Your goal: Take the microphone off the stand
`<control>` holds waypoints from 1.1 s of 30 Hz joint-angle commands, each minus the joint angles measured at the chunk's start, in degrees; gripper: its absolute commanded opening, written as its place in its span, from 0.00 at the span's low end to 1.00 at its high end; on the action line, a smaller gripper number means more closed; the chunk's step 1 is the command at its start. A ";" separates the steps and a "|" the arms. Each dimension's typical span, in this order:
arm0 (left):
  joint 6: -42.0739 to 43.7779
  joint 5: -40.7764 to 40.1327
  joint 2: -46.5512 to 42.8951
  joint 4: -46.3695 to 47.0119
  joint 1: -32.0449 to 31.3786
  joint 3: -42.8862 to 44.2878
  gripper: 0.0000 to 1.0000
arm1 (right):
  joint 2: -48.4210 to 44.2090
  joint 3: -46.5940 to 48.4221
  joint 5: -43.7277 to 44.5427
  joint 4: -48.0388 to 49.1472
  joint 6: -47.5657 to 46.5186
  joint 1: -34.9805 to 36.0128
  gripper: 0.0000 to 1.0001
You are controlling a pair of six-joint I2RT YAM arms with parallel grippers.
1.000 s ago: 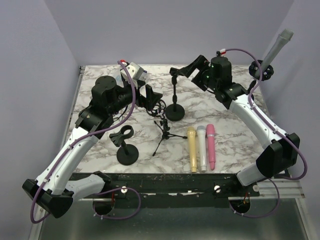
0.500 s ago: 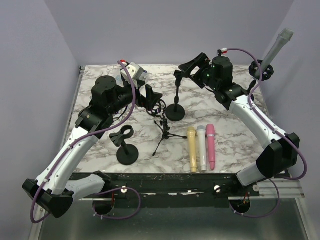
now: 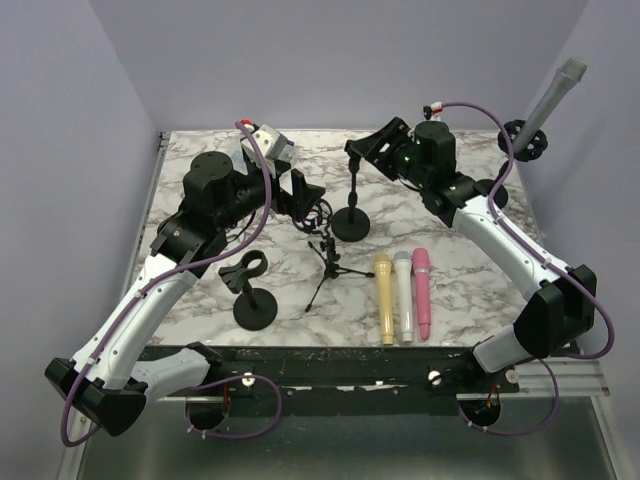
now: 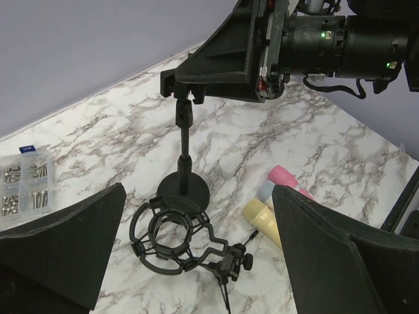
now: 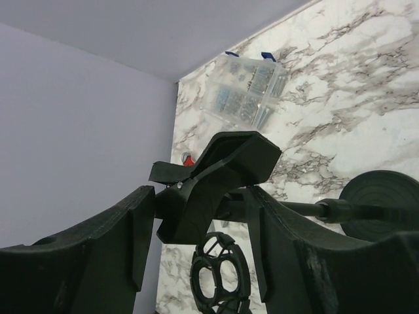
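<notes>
Looks to us like the reach-and-grab step, but on an odd target. The right tool (image 3: 364, 148) is pinched onto the clip (image 5: 222, 163) atop the middle stand (image 3: 350, 224), touching it on both sides as far as we can see, and that clip holds no mic.

The only one mounted is the grey microphone (image 3: 553, 92), slanting up out of its holder (image 3: 526, 137), well to the right of the middle stand and further back. So we reckon the next move means letting go, reaching over there, gripping the body and pulling along its slant.

The left tool (image 3: 303, 192) hangs wide open just left of the middle stand, holding nothing. Three loose mics (image 3: 403, 295) lie near-right of it. It's a marbled surface (image 3: 455, 295) with plain lilac walls (image 3: 100, 80) around it — nothing else going on.
</notes>
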 commanded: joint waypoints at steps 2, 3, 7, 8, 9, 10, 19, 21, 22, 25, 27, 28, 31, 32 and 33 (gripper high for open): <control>0.43 -0.25 -0.85 1.46 -0.31 -0.58 0.99 | -0.12 -4.69 3.82 -2.85 -1.79 0.73 0.61; 0.47 -0.19 -0.89 1.45 -0.26 -0.56 0.99 | -0.21 -5.21 4.20 -2.70 -2.14 0.73 0.61; 0.46 -0.15 -0.93 1.48 -0.26 -0.55 0.99 | 0.16 -7.52 4.74 -2.59 -2.90 0.72 0.59; 0.52 -0.14 -0.94 1.43 -0.30 -0.60 0.99 | 0.26 -8.19 4.71 -2.51 -2.90 0.72 0.58; 0.55 -0.23 -0.93 1.47 -0.28 -0.55 0.99 | 0.33 -9.07 4.81 -2.28 -2.82 0.73 0.58; 0.56 -0.25 -0.92 1.41 -0.28 -0.57 0.99 | 0.38 -9.93 4.92 -2.08 -2.84 0.73 0.58; 0.43 -0.17 -0.85 1.44 -0.28 -0.57 0.99 | 2.54 -17.47 5.43 1.08 -2.64 1.42 0.58; 0.56 -0.21 -0.76 1.40 -0.30 -0.56 0.98 | 3.42 -18.17 5.43 1.34 -2.76 1.60 0.58; 0.50 -0.24 -0.76 1.45 -0.31 -0.62 0.99 | 3.75 -18.18 5.42 1.38 -2.80 1.69 0.58; 0.55 -0.20 -0.61 1.44 -0.39 -0.64 0.99 | 3.80 -17.01 5.62 0.85 -3.68 1.87 0.59; 0.47 -0.08 -0.56 1.42 -0.42 -0.62 0.98 | 3.53 -15.24 6.24 -0.15 -5.05 1.96 0.60; 0.47 0.07 -0.50 1.42 -0.41 -0.59 0.99 | 3.45 -13.88 6.81 -0.99 -5.85 2.00 0.60; 0.36 0.01 -0.50 1.45 -0.38 -0.68 0.99 | 2.89 -10.29 8.04 -3.30 -8.71 2.04 0.64; 0.38 0.00 -0.45 1.55 -0.37 -0.65 0.98 | 2.68 -8.99 8.42 -4.10 -9.63 2.04 0.66; 0.38 0.10 -0.49 1.55 -0.39 -0.65 0.99 | 2.39 -7.79 8.67 -4.67 -10.70 2.02 0.69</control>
